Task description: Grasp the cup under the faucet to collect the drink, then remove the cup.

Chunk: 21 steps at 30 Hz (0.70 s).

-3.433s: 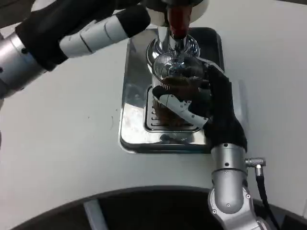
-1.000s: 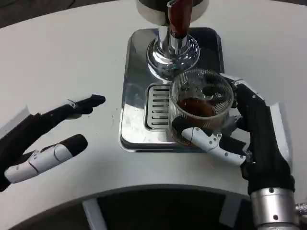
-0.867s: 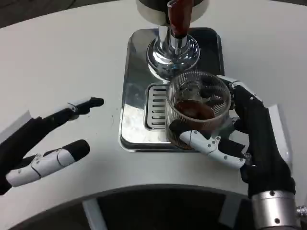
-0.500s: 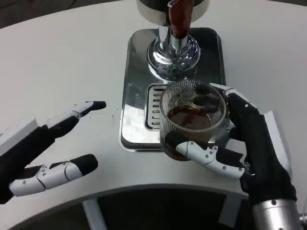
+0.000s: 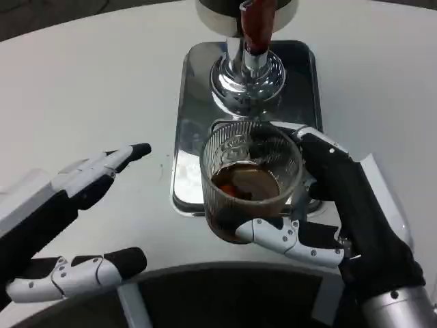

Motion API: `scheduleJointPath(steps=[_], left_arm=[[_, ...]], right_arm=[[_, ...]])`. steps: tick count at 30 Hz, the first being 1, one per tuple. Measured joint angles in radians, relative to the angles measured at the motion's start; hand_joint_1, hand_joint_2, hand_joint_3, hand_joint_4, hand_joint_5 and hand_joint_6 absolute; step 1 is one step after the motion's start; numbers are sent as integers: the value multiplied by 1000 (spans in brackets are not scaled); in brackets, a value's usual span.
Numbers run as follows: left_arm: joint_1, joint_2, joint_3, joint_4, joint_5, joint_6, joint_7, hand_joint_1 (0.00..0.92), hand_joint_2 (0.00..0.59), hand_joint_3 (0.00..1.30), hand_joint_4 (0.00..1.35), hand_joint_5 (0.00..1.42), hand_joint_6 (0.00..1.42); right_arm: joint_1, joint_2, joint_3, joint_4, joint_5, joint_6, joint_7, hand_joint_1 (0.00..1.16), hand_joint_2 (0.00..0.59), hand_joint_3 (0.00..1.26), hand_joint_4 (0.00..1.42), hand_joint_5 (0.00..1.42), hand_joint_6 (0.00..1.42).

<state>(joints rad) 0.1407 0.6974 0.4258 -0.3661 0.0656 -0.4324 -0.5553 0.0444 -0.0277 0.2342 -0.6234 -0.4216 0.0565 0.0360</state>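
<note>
Cup (image 5: 249, 181) drawn off the tray (image 5: 191, 102) — right hand (image 5: 341, 212) wrapped round it | left hand (image 5: 61, 225) spread, empty

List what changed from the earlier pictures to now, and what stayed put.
The right robot hand, gripping the cup throughout, drew it from under the faucet toward the robot, past the tray's near edge. The left robot hand let go of the dispenser's top, came down to the table side and waits, fingers apart. The drink stayed in the cup; the faucet and tray did not move.
</note>
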Motion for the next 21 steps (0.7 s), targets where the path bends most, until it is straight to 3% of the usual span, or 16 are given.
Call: scheduleJointPath(steps=[21], left_arm=[[144,0,38,-135,25,2,3,0,114,0,0,0,0]], right_arm=[[80,-60,3,-131,59,37,94,875,154,924,1051,1204,1248]])
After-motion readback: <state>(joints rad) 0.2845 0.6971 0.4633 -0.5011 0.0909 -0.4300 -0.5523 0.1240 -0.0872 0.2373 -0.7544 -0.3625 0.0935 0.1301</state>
